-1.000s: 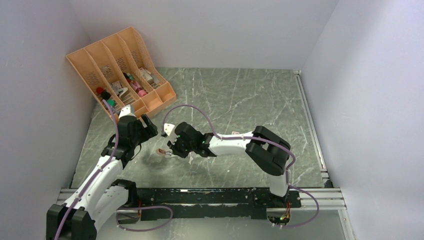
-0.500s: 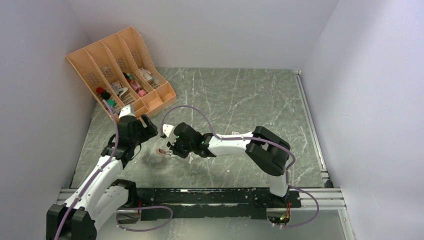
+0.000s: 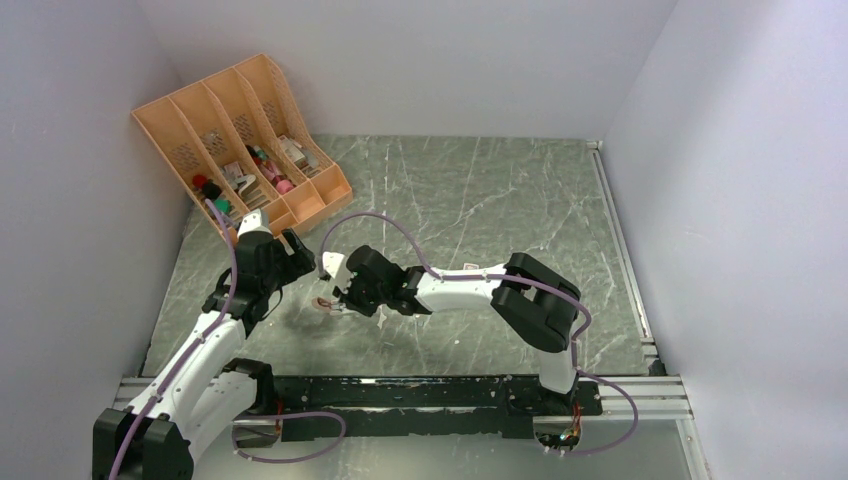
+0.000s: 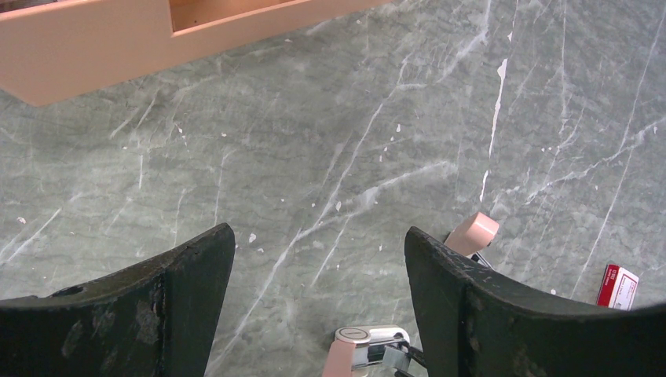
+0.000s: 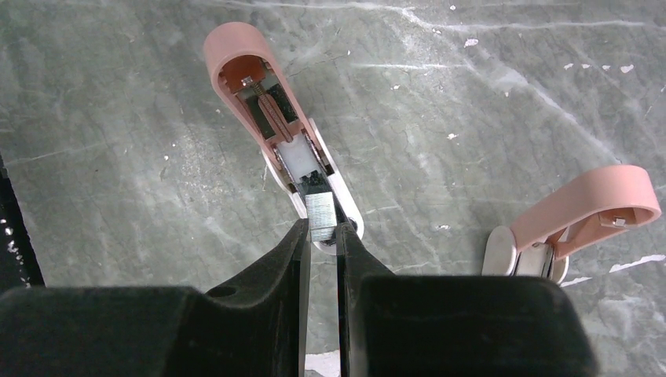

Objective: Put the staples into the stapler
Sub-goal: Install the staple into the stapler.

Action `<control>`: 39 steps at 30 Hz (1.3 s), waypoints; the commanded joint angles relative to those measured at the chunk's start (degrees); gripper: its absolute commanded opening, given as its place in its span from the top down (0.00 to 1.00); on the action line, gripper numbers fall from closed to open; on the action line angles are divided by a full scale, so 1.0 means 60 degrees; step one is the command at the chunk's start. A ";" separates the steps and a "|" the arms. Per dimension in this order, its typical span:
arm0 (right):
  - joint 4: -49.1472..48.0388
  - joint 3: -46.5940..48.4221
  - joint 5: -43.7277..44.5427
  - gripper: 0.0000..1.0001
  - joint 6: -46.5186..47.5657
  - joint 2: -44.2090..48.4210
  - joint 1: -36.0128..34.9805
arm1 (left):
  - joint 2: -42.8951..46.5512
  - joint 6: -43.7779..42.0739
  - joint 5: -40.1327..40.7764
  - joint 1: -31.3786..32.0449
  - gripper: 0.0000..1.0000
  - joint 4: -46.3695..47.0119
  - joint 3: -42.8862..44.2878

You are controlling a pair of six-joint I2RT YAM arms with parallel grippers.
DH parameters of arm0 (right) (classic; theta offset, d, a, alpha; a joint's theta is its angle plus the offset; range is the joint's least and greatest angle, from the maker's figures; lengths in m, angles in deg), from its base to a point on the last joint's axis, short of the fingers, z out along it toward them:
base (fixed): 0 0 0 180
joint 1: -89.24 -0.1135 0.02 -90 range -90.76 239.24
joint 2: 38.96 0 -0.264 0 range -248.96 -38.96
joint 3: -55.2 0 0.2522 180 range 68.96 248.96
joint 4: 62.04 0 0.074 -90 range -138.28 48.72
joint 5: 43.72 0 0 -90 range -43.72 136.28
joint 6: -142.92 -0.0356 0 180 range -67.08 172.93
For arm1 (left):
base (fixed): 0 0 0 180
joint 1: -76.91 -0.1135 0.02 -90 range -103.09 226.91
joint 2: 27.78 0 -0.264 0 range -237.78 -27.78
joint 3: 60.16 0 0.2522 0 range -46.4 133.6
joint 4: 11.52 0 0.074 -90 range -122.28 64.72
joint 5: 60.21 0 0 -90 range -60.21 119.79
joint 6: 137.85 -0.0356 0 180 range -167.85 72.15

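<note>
A pink stapler (image 5: 271,118) lies flipped open on the table, its metal channel facing up. My right gripper (image 5: 320,229) is shut on a short silvery strip of staples (image 5: 320,214), holding it over the near end of that channel. In the top view this stapler (image 3: 323,304) sits just under the right gripper (image 3: 340,297). My left gripper (image 4: 318,236) hangs open and holds nothing, a little left of the stapler (image 4: 365,349). In the top view the left gripper (image 3: 298,256) is above and to the left of it. A red-and-white staple box (image 4: 618,285) lies further right.
A second pink stapler (image 5: 577,216) lies to the right of the open one. An orange desk organizer (image 3: 240,140) with small items stands at the back left, and its base (image 4: 118,39) is ahead of the left gripper. Grey walls enclose the table.
The right gripper has stayed over the open stapler, still gripping the strip. The left arm has not moved.
</note>
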 commanded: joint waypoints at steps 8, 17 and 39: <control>-0.0077 -0.0104 -0.0287 0.83 0.0865 -0.0137 -0.0077 | 0.0021 -0.0031 -0.0133 -0.0065 0.17 0.0259 0.0167; -0.0318 -0.0310 -0.0647 0.83 0.1420 -0.0035 -0.0084 | 0.0011 -0.0027 -0.0132 -0.0065 0.17 0.0233 0.0190; 0.0215 0.0002 -0.0482 0.83 0.1623 -0.0343 -0.0078 | 0.0040 -0.0025 -0.0119 -0.0065 0.17 0.0227 0.0164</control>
